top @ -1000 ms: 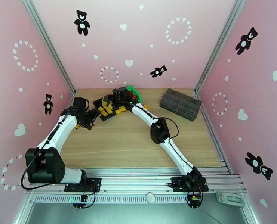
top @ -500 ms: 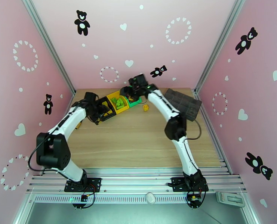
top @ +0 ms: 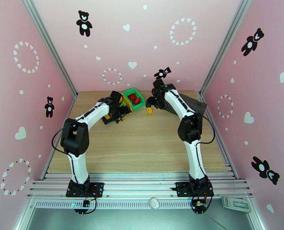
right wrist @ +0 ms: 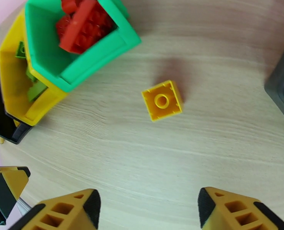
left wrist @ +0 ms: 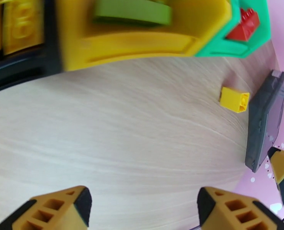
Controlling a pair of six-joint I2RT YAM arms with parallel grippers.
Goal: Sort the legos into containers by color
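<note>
The desk was a light wooden board with a pale grain running side to side. What it carried sat along its far part. Left of the middle stood three small open bins joined in a row, the row lying at a slant: a black bin at one end, a yellow bin in the middle and a green bin at the other. Near the green bin but apart from it, a single yellow brick rested hollow side up on the wood. Beyond the brick, towards the far right corner, lay a dark grey tray, flat on the board.
</note>
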